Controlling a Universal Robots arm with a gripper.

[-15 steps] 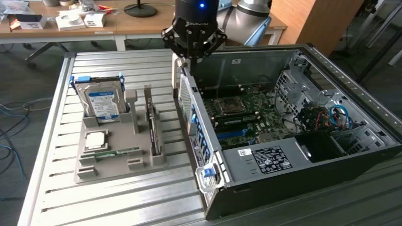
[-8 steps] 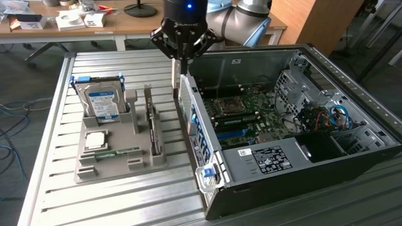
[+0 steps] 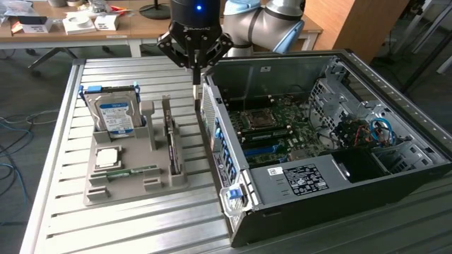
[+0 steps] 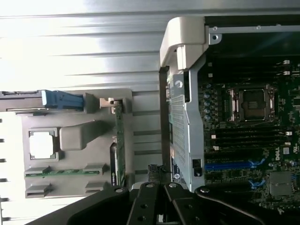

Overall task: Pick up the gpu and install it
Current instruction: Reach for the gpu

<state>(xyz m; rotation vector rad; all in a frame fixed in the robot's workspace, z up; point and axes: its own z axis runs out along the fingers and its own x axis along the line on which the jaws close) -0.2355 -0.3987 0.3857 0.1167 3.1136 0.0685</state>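
The gpu [image 3: 171, 138] stands on edge in a slot of the grey tray [image 3: 102, 197]. Its long axis runs parallel to the rear panel of the open computer case [image 3: 297, 211]. Which end carries its bracket is hard to make out. The gripper [image 3: 196, 82] hangs clenched, apparently empty, above the gap between tray and case. The hard drive [image 3: 115, 114] has a blue label and the case a white sticker [image 3: 300, 179]; neither is legible.

Present: one black computer case [image 3: 339, 180], one grey tray [image 3: 99, 193], one silver hard drive [image 3: 113, 114], one green gpu card [image 3: 171, 143], one green memory stick [image 3: 124, 173], one silver processor [image 3: 107, 157].
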